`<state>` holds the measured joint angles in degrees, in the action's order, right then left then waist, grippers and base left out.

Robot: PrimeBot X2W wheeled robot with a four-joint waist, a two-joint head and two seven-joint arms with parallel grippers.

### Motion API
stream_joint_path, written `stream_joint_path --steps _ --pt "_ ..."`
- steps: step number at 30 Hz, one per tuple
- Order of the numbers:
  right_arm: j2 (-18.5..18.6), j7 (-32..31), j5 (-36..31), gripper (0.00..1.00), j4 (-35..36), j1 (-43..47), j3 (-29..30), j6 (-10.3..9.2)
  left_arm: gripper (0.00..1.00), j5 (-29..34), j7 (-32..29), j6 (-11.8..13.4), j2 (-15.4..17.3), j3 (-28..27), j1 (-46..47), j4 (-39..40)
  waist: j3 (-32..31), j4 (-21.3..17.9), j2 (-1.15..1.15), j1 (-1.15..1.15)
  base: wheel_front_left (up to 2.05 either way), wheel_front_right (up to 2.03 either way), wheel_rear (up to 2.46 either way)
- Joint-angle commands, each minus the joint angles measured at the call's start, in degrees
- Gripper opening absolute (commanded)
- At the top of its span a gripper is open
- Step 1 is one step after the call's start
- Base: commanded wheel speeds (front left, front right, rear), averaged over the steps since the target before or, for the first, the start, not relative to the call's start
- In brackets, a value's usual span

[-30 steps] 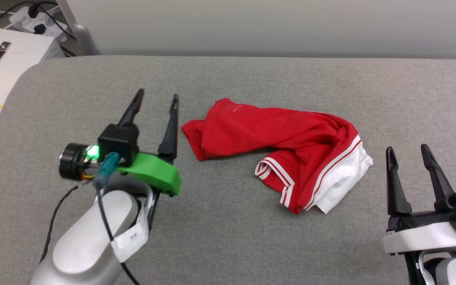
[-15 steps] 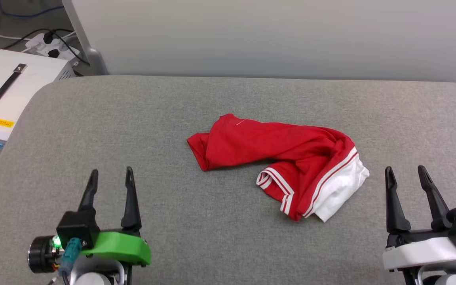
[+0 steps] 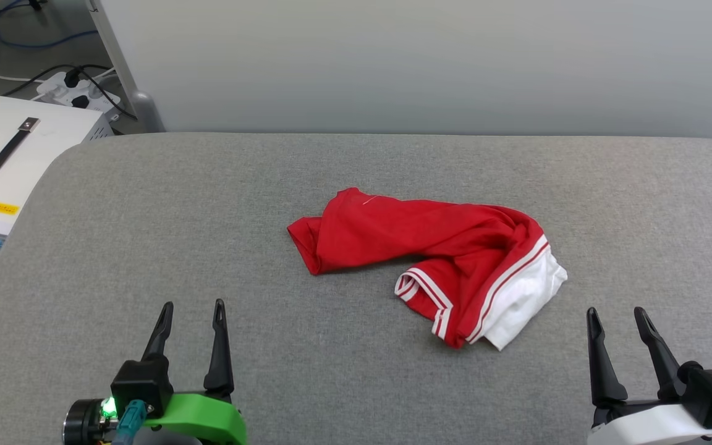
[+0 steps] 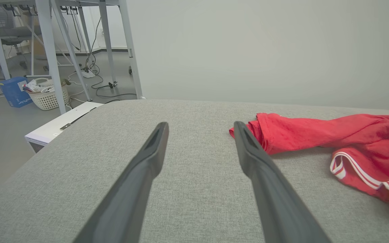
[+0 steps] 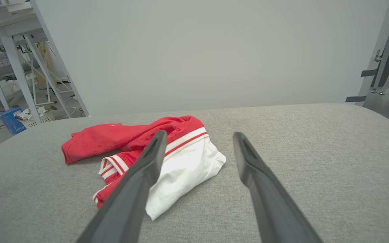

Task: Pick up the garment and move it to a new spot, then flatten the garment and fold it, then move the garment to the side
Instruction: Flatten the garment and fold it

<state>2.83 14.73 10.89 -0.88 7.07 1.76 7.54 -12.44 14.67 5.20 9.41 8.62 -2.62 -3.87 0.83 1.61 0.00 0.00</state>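
Garment crumpled, ahead between left tool and right tool, touching neither

Crumpled garment lies on grey table between open end effectors.

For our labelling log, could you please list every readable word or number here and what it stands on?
Nothing can be read outright.
Yellow sticker on the white equipment case: print too small to read.
Blue box: white lettering, too blurred to read.
Red-and-white T-shirt: no lettering showing.
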Motion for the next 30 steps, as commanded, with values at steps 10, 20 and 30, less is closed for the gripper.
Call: stream_joint_path --steps 10,20,30 --pt "0.05 0.27 0.30 1.00 -0.77 0.84 -0.61 -0.05 1.00 3.79 0.32 -3.97 -2.98 -4.19 -1.07 -1.72 0.08 0.52 0.00 0.00 0.00 0.00 0.00" --pt "0.05 0.27 -1.05 1.00 2.96 -3.89 2.43 -0.05 1.00 5.85 0.32 -5.88 -4.63 -6.48 -0.50 -2.14 1.03 1.16 0.00 0.00 0.00 0.00 0.00" --pt "12.62 0.27 0.31 1.00 2.30 -20.18 -5.50 -0.05 1.00 6.90 0.33 -6.84 -5.74 -7.73 2.22 -1.78 4.86 1.29 0.00 0.00 0.00 0.00 0.00"
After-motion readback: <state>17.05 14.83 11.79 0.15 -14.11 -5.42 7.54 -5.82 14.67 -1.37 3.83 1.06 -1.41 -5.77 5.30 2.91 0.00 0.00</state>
